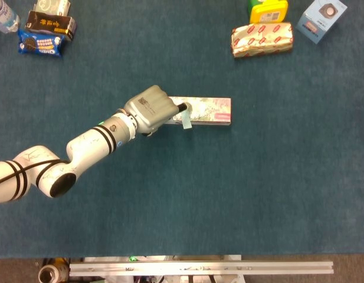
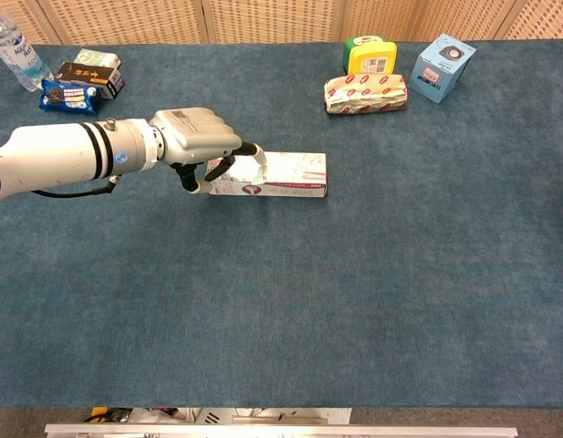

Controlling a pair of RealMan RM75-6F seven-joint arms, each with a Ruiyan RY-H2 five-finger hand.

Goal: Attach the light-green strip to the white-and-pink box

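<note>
In the head view, my left robot hand sits over the left end of the white-and-pink box, which lies near the middle of the worktop, a little toward the far edge, with its long axis running left to right. A dark fingertip reaches onto the box top and presses the upper end of the light-green strip, so I hold the strip against the box rather than carry it free. The strip is short and pale, lying across the box's long axis, its lower end hanging over the near edge of the box. My right robot hand shows only as a sliver at the chest view's upper right edge, so the left one is plainly the nearer. In the chest view, the left robot hand has its fingers curled down at the box's left end; the strip shows only as a pale sliver at the fingertips. I judge the coming move is a release and a draw back to the left, off the box.
</note>
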